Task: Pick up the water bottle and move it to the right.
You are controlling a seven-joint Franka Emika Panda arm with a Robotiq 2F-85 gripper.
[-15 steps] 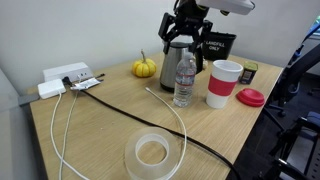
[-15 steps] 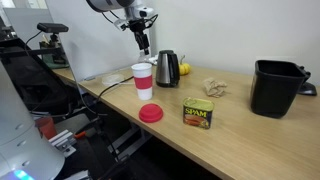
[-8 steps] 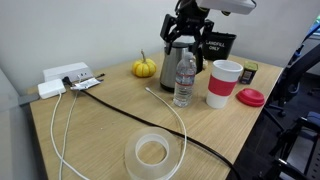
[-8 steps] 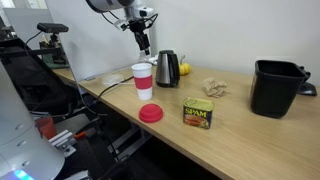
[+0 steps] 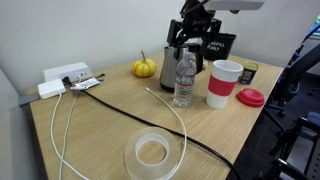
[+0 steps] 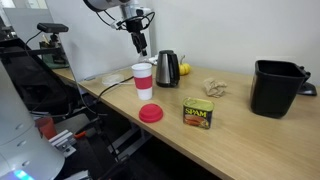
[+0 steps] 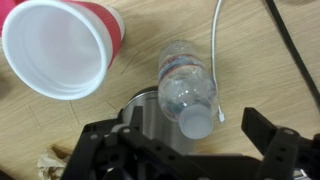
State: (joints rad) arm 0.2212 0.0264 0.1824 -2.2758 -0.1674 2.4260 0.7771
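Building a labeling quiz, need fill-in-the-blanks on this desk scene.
The bottle has a ___ cap. The lid lying beside the cup is ___. The gripper hangs above the bottle with its jaws ___. Missing words: white; red; open.

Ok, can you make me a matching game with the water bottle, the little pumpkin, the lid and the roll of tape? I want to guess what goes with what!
Things:
1. water bottle
2. pumpkin
3. lid
4. tape roll

Clues:
A. red, lying flat
B. see-through ring
C. yellow
D. standing upright, white cap

Pairs: 1-D, 2-C, 3-A, 4-B
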